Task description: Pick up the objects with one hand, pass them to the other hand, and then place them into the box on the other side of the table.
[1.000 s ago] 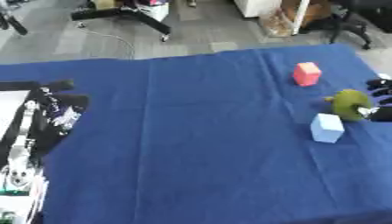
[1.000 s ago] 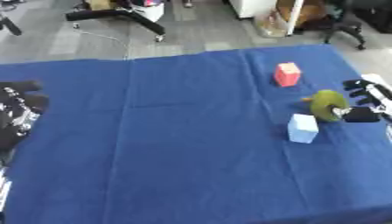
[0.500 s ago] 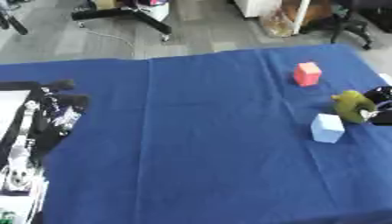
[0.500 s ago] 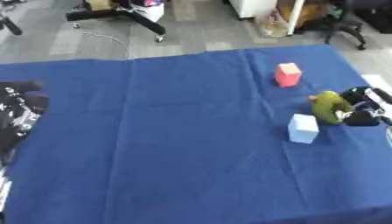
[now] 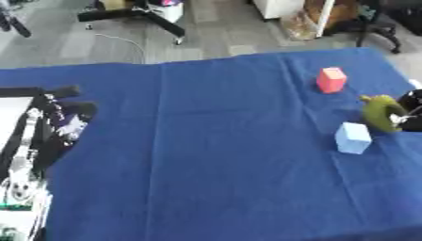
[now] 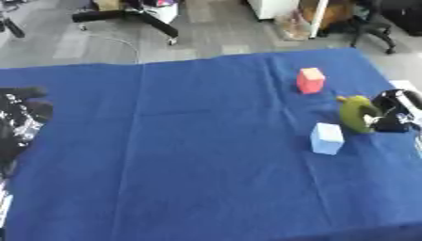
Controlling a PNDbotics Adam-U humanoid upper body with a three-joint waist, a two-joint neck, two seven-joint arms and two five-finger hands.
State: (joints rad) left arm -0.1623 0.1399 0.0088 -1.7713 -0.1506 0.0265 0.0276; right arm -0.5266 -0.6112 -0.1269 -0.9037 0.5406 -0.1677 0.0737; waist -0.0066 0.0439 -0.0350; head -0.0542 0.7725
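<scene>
Your right hand [image 6: 394, 114] sits at the table's right edge with its fingers curled against the olive-green, curved object [image 6: 356, 114], so you have it grasped or very nearly so; I can't tell whether the object has left the cloth, and it looks to be resting there or barely raised. Just beside it, toward the middle of the table, lies the light blue block [image 6: 326, 138], apart from the hand and not touched. Farther back stands the red block [image 6: 311, 80], also on its own. Your left hand [image 6: 23, 117] shows as a dark shape at the left edge, well apart from everything; whether its fingers are relaxed or clenched I can't make out. A white edge at the far left of the left eye view may belong to the box [image 5: 12, 110], but too little shows to be sure. Judged from this, you are at the very start: all three things are on the right side of the blue cloth [image 6: 190, 155], nothing has been passed, and nothing has reached the box. What remains is to lift the green object, bring it to mid-table, hand it to your left hand, drop it in the box, and then repeat for both blocks.
</scene>
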